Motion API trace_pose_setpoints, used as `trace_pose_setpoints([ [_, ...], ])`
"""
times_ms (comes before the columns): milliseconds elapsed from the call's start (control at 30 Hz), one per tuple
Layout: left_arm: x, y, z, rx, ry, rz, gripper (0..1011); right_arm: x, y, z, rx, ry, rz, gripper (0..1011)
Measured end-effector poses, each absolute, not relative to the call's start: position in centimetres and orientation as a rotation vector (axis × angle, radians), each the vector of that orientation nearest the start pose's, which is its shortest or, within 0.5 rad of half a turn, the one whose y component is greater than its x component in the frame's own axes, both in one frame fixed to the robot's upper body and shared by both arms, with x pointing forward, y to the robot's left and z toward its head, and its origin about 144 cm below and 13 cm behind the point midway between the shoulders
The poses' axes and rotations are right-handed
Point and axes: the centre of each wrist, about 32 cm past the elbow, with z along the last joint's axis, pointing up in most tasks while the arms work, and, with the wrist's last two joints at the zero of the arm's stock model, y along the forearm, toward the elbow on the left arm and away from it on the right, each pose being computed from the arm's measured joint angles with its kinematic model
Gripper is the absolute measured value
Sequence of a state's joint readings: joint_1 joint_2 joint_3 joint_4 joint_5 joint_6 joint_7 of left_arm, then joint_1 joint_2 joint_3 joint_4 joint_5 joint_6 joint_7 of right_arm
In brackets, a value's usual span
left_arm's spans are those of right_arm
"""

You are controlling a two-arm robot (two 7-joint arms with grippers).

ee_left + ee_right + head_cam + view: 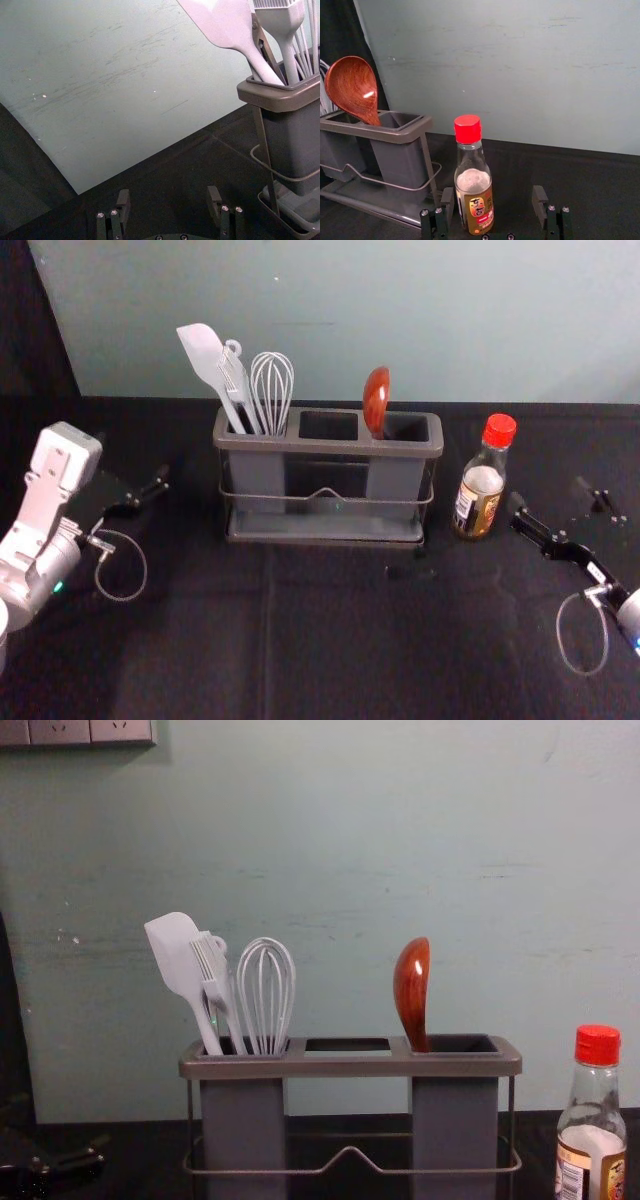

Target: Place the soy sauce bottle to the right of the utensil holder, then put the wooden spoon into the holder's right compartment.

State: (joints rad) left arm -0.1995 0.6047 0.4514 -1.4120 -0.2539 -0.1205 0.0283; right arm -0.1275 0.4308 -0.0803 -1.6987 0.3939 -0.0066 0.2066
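Right of holder: open right gripper; soy sauce bottle, likely slick glass; we'd clasp mid-body. Left of holder: open left gripper.

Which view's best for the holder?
Head view: the whole holder is in frame, down to its base. Chest view crops the base; left wrist view catches the left end, right wrist view the right part.

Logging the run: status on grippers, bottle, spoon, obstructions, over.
Left gripper, right gripper: open, empty, out at either side. Soy sauce bottle upright right of utensil holder, wooden spoon in right compartment. No obstruction seen.
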Motion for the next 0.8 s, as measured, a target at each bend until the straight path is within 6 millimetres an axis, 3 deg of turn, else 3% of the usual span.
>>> trace_pose_setpoints([
  [800,48.86,30.97,113.98,0.304,-0.285,1.248,1005,42.71,-31.10,115.25,-0.038,-0.004,-1.215,1002],
])
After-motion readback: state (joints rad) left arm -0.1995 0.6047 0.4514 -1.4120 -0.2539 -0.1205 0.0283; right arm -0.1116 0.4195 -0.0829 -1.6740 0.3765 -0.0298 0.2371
